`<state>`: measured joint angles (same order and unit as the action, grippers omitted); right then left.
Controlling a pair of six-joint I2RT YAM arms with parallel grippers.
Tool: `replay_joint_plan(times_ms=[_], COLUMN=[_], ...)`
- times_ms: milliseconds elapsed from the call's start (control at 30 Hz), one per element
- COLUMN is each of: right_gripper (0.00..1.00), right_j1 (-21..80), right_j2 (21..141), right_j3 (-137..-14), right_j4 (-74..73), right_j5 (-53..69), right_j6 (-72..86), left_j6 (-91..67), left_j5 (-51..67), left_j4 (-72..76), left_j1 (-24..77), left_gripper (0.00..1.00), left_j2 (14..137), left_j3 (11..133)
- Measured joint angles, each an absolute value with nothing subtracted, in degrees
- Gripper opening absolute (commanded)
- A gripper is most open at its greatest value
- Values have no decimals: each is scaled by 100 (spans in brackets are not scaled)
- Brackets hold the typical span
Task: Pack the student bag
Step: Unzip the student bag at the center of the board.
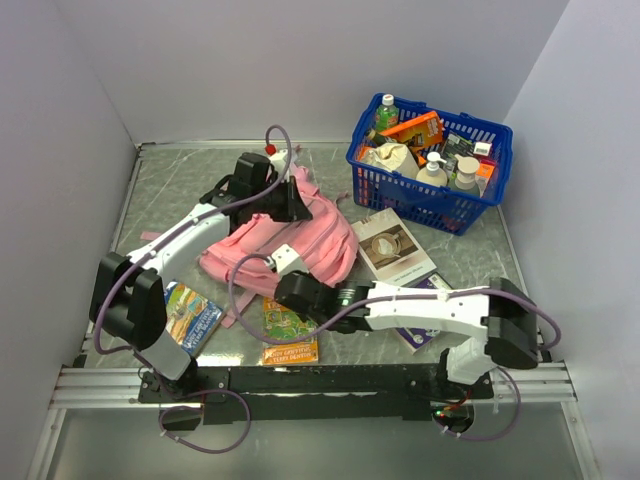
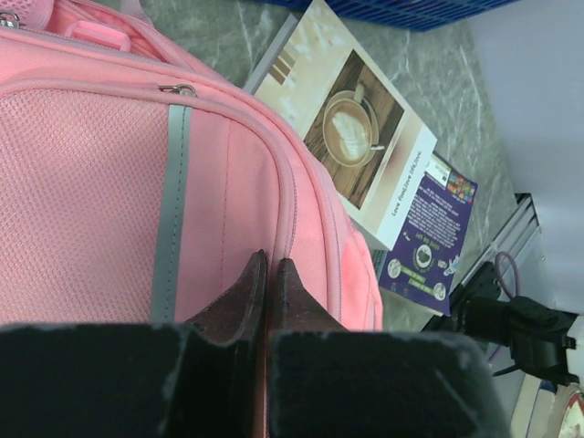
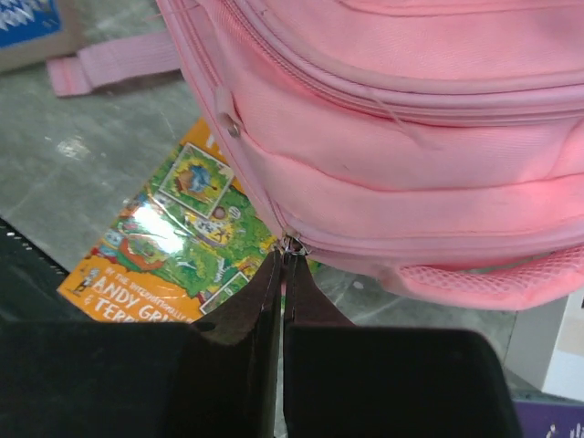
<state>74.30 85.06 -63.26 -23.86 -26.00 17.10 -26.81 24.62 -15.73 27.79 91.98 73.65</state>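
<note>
Seen from above, plain white walls [image 1: 60,130] close in a grey-green marbled table [image 1: 170,190] on three sides, and a metal rail [image 1: 320,385] runs along the near edge.

At far left, a glossy paperback with a blue-green cover [image 1: 190,315] lies flat beside the left arm's base. The left arm reaches to the far end of the soft pink fabric student bag [image 1: 320,245], which lies slumped at the middle of the table. The left gripper [image 2: 269,265] has its jaws fully together, with the tips pressed into the pink cloth beside a seam. I cannot tell whether a fold is caught between them.

An orange picture book [image 3: 173,246] pokes out from under the bag's near edge. There the right gripper [image 3: 281,260] is also closed tight, and the small metal zip pull [image 3: 292,245] sits right at its tips, apparently nipped.

The step looks like unzipping the bag. To do it well, the right gripper should draw the pull along the zip's curve, not away from it. The left should hold the cloth taut so the bag does not slide or lift.

To the right lie a white book with a coffee-cup cover [image 1: 393,245] and a purple booklet [image 2: 429,233]. At far right stands a blue plastic basket [image 1: 430,200] of bottles and packets.
</note>
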Motion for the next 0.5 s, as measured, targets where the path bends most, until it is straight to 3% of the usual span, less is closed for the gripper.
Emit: replay_joint_plan(times_ms=[233,500], right_gripper=[0,0], right_j1=[7487,7498], right_j2=[9111,9885], right_j3=[-6755,-6917], right_j4=[-2617,-1286], right_j5=[-2617,-2523], right_j6=[1868,1146], left_j6=[-2998,-3138], left_j5=[2482,2709], left_j4=[-1468,-1490], left_j1=[2733,2635], left_gripper=[1,1], left_j2=[9218,9227], left_j3=[7428,7594])
